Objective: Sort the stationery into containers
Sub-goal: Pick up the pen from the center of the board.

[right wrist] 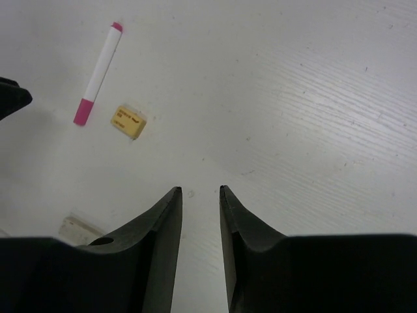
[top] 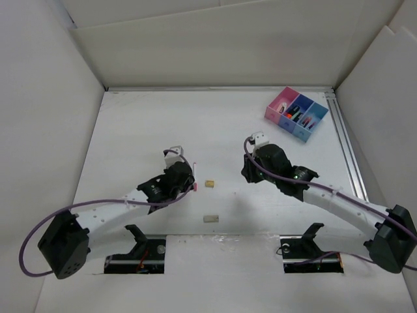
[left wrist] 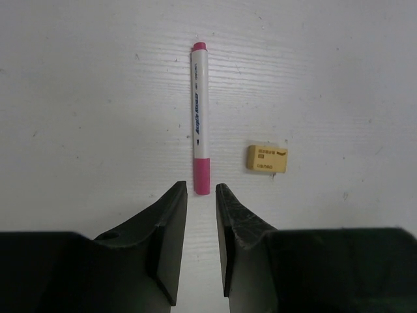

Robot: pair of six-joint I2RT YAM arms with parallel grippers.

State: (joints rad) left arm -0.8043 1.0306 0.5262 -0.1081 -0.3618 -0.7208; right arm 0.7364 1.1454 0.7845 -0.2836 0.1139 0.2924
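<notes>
Pen pickup underway, I'd say: left hand (left wrist: 199, 195), narrowly parted and empty, faces the pink pen (left wrist: 200, 117), needing to advance and pinch.

Looks like a robotics lab test cell. Walled on three sides with plain white foam-board panels (top: 215, 49) around a white wood-grained tabletop (top: 150, 124). Edged on the right by a silver aluminium rail (top: 348, 153). Fitted at the near edge with bolted black-and-white jointed robot arms (top: 111, 212) trailing purple cables (top: 29, 231).
</notes>
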